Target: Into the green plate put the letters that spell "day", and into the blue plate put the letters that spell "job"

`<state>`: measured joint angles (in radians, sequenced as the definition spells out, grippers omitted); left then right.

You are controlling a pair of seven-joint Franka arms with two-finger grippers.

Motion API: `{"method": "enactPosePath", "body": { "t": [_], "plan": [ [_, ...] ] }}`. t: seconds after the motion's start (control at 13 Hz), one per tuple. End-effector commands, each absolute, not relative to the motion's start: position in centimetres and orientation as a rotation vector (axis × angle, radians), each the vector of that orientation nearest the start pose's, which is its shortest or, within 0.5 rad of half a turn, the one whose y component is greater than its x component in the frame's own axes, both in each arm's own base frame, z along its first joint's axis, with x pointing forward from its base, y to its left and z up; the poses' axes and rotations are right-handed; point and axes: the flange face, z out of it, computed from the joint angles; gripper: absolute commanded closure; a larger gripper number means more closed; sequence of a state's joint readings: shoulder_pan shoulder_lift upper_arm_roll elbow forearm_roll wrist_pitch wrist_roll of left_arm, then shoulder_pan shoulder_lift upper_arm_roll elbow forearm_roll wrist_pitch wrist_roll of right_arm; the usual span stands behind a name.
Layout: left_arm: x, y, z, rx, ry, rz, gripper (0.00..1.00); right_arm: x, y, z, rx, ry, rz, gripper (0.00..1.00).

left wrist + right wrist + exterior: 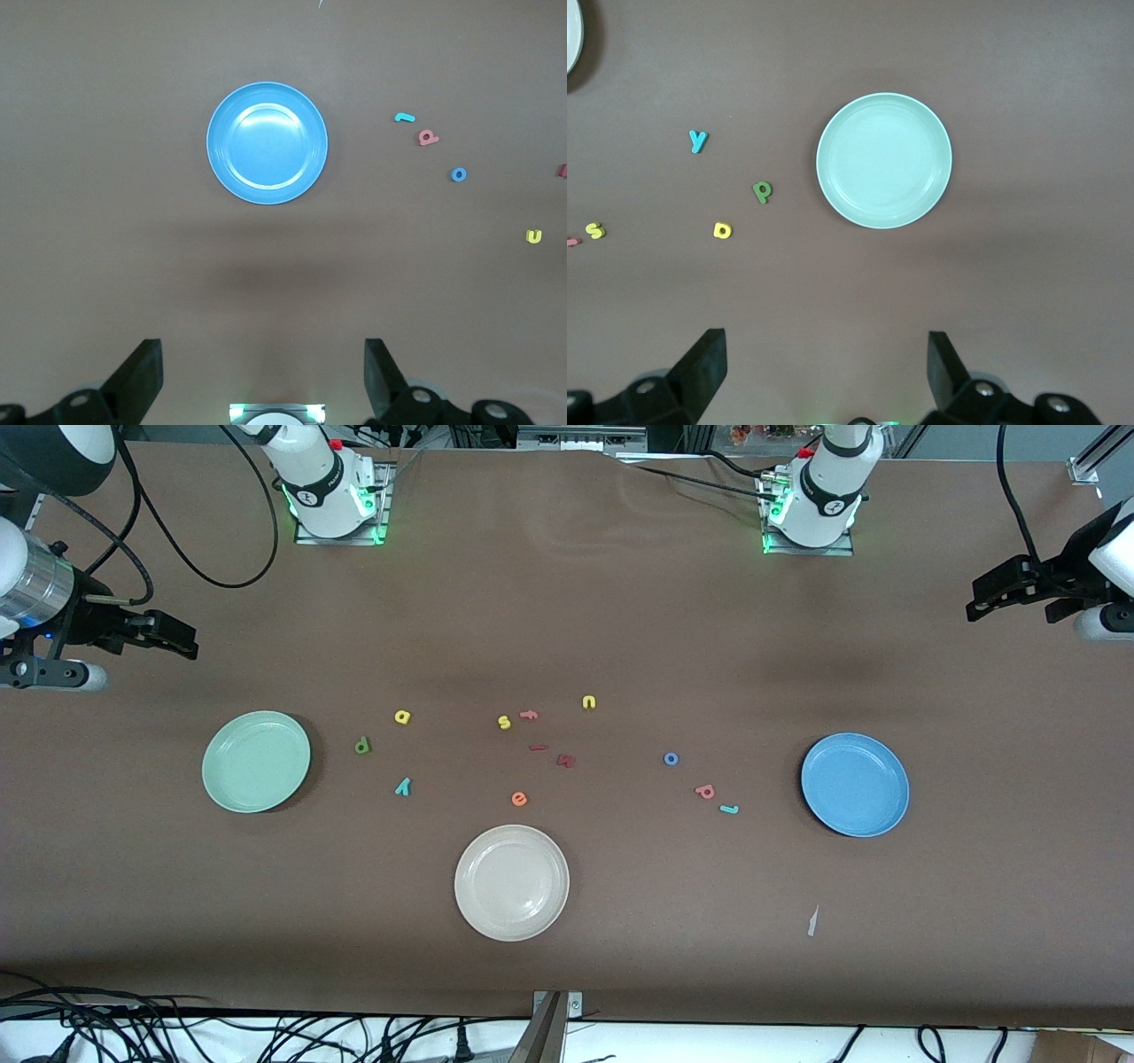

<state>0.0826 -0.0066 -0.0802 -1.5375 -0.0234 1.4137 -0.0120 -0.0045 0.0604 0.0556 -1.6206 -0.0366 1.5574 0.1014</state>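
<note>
Right pincer [182,642]: hangs above bare counter [620,602] at the right arm's end, fingers spread wide, nothing in them.
Green plate [256,761]: sits empty toward the right arm's end.
"day" letters: olive "d" [361,746] just beside the green plate; yellow "a" [402,716] farther from the front camera; teal "y" [403,786] nearer to it.
Middle scatter: yellow "s" [504,722], pink "f" [529,714], yellow "n" [589,702], two dark red pieces [565,760], orange "e" [519,799].
Cream-white plate [511,882]: nearest the front camera, empty.
"job" letters: blue "o" [671,759], pink-red "b" [704,791], teal "j" [729,809], all loose on the counter, near the blue plate.
Blue plate [855,784]: empty, toward the left arm's end.
Left pincer [988,598]: hovers above bare counter, fingers released and wide apart.
</note>
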Motion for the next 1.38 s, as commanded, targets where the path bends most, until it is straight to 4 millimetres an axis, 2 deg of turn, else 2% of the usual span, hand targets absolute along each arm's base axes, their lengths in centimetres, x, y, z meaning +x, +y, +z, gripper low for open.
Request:
{"method": "enactPosePath", "body": {
  "t": [0.0,0.23,0.31,0.46,0.54,0.62,0.85,0.92,1.08,1.15,1.23,1.31],
  "plan": [
    [53.7,0.1,63.7,-3.186,-0.013,0.193,0.00,56.4,2.5,57.0,-3.164,0.071,0.199,0.00],
    [53.7,0.0,63.7,-3.185,-0.010,0.193,0.00,57.2,3.2,57.3,-3.147,0.060,0.106,0.00],
    [53.7,0.0,63.7,-3.185,-0.010,0.193,0.00,58.1,4.0,55.6,-3.151,0.032,0.124,0.00],
    [53.7,0.0,63.7,-3.185,-0.010,0.193,0.00,58.5,4.5,54.7,-3.156,0.017,0.136,0.00],
    [53.7,0.1,63.7,-3.186,-0.013,0.193,0.00,59.8,5.0,51.2,-3.156,-0.002,0.222,0.00],
    [53.7,0.1,63.7,-3.186,-0.013,0.193,0.00,60.3,5.7,49.0,-3.149,-0.045,0.287,0.00],
    [53.7,0.0,63.7,-3.185,-0.010,0.193,0.00,60.8,6.4,46.3,-3.129,-0.037,0.366,0.00],
    [53.7,0.1,63.7,-3.186,-0.013,0.193,0.00,60.8,8.0,45.3,-3.130,-0.067,0.383,0.00],
    [53.7,0.1,63.7,-3.186,-0.013,0.193,0.00,61.4,8.7,42.7,-3.126,-0.097,0.409,0.00],
    [53.7,0.0,63.7,-3.185,-0.010,0.193,0.00,62.0,9.2,41.3,-3.122,-0.114,0.388,0.00],
    [53.7,0.0,63.7,-3.185,-0.010,0.193,0.00,62.2,10.6,40.3,-3.117,-0.151,0.342,0.00],
    [53.7,0.0,63.7,-3.185,-0.010,0.193,0.00,62.1,11.7,38.2,-3.111,-0.176,0.311,0.00]
  ]
}}
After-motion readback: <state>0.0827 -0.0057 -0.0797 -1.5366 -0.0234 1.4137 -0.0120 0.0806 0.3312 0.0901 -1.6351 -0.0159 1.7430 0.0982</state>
